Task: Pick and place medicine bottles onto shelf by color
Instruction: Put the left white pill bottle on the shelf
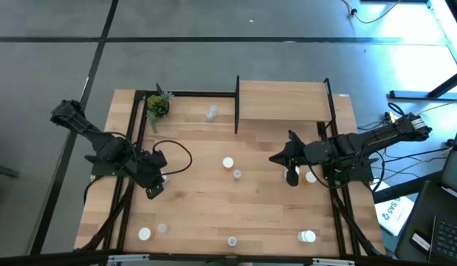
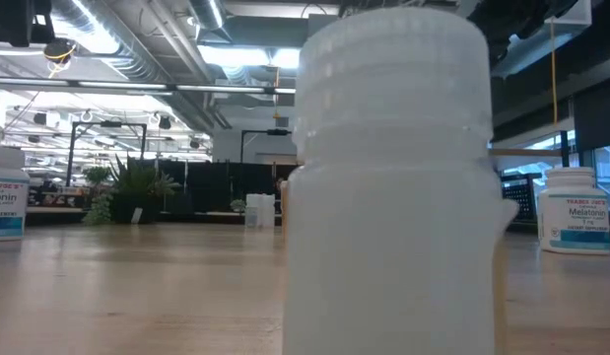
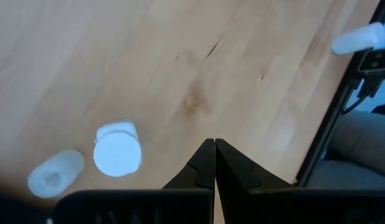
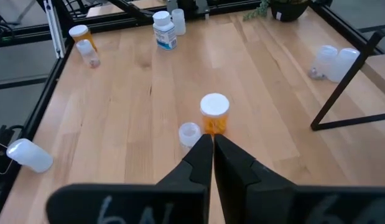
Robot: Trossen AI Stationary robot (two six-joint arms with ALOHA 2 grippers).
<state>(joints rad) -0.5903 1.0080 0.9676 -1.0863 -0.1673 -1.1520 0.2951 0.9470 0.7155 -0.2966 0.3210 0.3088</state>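
My left gripper [image 1: 153,191] hangs shut over the table's left half and holds nothing. Its wrist view shows a white bottle [image 3: 117,149] upright and a clear bottle [image 3: 55,174] beside it on the wood below the shut fingers [image 3: 214,144]. My right gripper [image 1: 275,157] is shut and bare, and points toward the table's middle. Ahead of it, apart from the fingertips, stand an orange bottle with a white cap [image 4: 214,113] and a small clear bottle [image 4: 190,133]. The shelf [image 1: 283,100] stands at the far right with nothing showing on its board.
A potted plant [image 1: 157,107] sits at the far left corner, with clear bottles [image 1: 212,113] near the shelf's black post. More bottles stand along the near edge [image 1: 144,233], [image 1: 232,241], [image 1: 308,236]. One white bottle [image 2: 393,177] fills the low view.
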